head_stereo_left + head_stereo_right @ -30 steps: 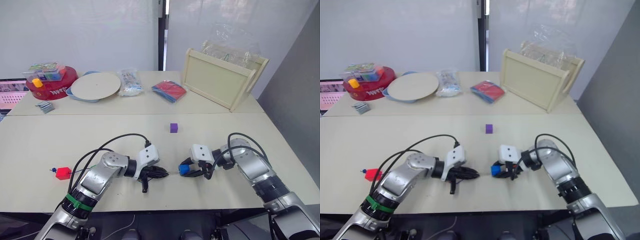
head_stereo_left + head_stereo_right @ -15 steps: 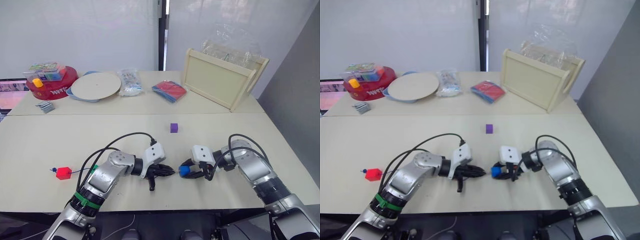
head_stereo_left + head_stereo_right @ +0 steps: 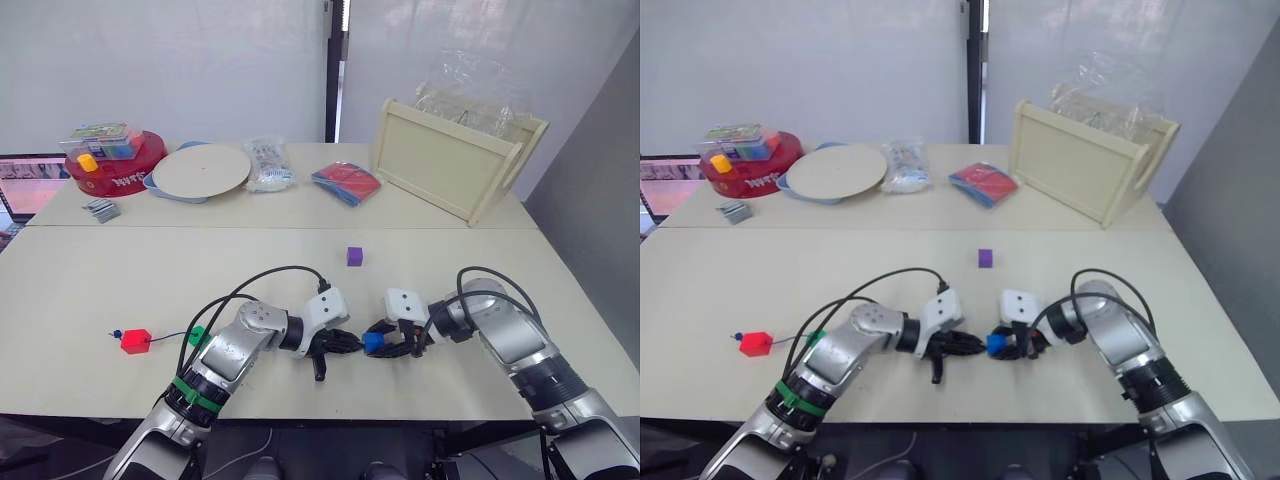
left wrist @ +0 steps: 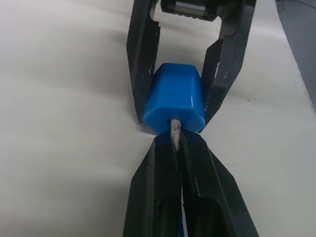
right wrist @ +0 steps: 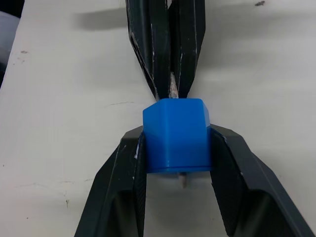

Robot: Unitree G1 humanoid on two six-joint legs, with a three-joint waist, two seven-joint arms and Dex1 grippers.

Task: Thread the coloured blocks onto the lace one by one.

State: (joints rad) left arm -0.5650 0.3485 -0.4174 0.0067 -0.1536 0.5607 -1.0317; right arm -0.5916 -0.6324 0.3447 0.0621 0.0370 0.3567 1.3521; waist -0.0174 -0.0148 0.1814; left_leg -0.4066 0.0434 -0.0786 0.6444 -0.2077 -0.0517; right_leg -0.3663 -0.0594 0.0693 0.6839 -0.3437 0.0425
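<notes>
the right hand [image 5: 177, 197] has its two black fingers closed against opposite sides of a small bright blue plastic cube [image 5: 176, 134], holding it low over the pale beige tabletop [image 3: 90, 285]. facing it, the left hand [image 4: 174, 148] has its fingers pinched together on the stiff pale tip of the thin dark-blue lace [image 4: 175, 132], and that tip is in the cube's hole; in the right wrist view a short pale point shows just past the cube's far face. the two hands meet near the front edge of the tabletop.

from the left hand the lace [image 3: 172, 337] trails back across the surface toward the robot's left, passing a small green plastic cube [image 3: 197, 334] that shows beside the left forearm, and running on to a small red plastic cube [image 3: 135, 341]. a small purple plastic cube [image 3: 353, 256] sits alone farther back, well apart from both hands.

a second tabletop butts against the far edge, with white walls behind it. on it stand a round red plastic tub [image 3: 112, 172] with a clear lidded box of coloured bits on top and a yellow piece [image 3: 88, 161] beside that, a pale round plate [image 3: 200, 170], a clear bag of small items [image 3: 267, 165], a flat red-and-blue packet [image 3: 345, 182], and a cream wooden tray [image 3: 452, 160] tipped on edge with crumpled clear plastic behind it. a small grey striped piece [image 3: 100, 208] lies near the tub.
</notes>
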